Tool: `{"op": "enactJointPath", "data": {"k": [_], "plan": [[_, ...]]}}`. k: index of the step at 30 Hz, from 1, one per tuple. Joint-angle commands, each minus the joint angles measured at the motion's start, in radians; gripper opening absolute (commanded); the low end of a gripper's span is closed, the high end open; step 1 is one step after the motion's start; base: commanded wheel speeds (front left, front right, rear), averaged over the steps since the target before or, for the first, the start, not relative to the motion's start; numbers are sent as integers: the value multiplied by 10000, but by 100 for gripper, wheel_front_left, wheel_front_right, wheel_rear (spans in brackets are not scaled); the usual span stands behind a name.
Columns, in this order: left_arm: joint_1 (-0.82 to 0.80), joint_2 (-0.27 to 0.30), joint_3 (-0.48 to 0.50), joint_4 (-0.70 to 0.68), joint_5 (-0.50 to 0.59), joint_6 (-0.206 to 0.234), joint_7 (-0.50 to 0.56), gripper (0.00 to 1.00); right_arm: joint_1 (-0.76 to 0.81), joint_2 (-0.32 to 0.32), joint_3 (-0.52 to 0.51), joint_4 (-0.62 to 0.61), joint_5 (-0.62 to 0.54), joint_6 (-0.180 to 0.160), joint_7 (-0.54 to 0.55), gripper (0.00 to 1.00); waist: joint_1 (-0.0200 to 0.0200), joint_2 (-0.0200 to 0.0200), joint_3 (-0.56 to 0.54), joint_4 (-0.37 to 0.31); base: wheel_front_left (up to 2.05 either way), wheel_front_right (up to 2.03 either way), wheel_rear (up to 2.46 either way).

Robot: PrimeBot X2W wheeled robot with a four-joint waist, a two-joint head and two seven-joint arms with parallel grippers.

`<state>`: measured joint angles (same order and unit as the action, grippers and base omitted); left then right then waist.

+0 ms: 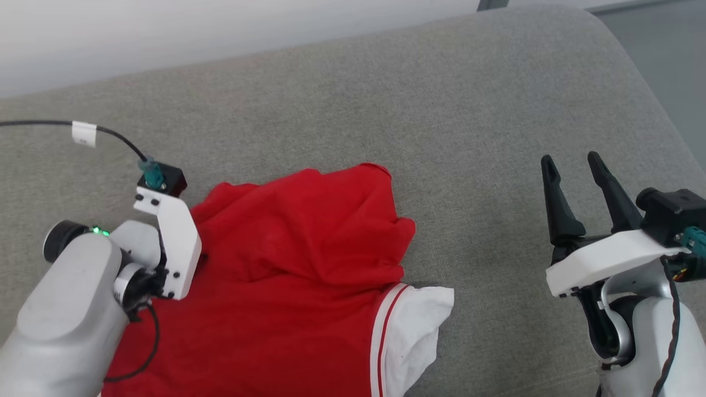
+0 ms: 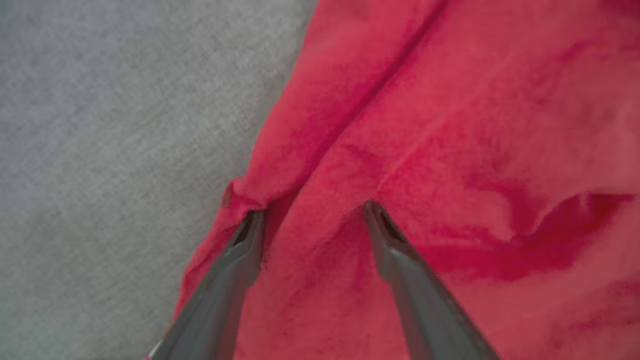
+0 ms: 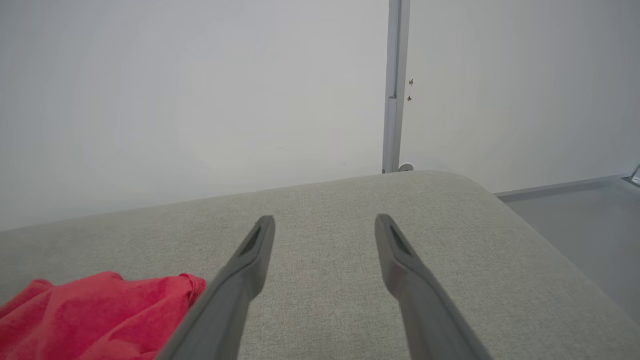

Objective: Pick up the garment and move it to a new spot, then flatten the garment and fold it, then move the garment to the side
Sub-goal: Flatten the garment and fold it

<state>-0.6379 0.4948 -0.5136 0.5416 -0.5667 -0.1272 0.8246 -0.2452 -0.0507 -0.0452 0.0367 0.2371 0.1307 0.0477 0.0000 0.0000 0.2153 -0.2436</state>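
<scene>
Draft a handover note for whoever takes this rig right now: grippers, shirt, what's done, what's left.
Garment: crumpled on the cushion, one white sleeve showing.
Left gripper: open, fingertips down on the garment's red edge, nothing gripped.
Right gripper: open, empty, over bare cushion to the garment's right.
Done: nothing visibly; not flat, not folded.
Left: grasp, flatten, fold, move aside.
</scene>
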Motion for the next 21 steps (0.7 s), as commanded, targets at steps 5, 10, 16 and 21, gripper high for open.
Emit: {"op": "enactJointPath", "data": {"k": [5, 10, 16, 21], "plan": [[-466, -398, -492, 1117, -321, -19, -584, 0, -206, 6, -6, 84, 70, 1, -85, 100, 0, 0, 216, -41, 0, 0, 0], [-1547, -356, -391, 1646, -549, -9, -1431, 0, -296, 3, -89, 138, 12, 1, -114, 100, 0, 0, 256, 47, 0, 0, 0], [-2530, -216, -382, 2252, -518, -10, -2193, 0, -357, 5, -140, 166, 28, 1, -131, 100, 0, 0, 324, 107, 0, 0, 0], [-3447, -58, -261, 3128, -336, 39, -2940, 0, -473, 5, -87, 181, 70, 1, -143, 100, 0, 0, 443, 83, 0, 0, 0]]}}
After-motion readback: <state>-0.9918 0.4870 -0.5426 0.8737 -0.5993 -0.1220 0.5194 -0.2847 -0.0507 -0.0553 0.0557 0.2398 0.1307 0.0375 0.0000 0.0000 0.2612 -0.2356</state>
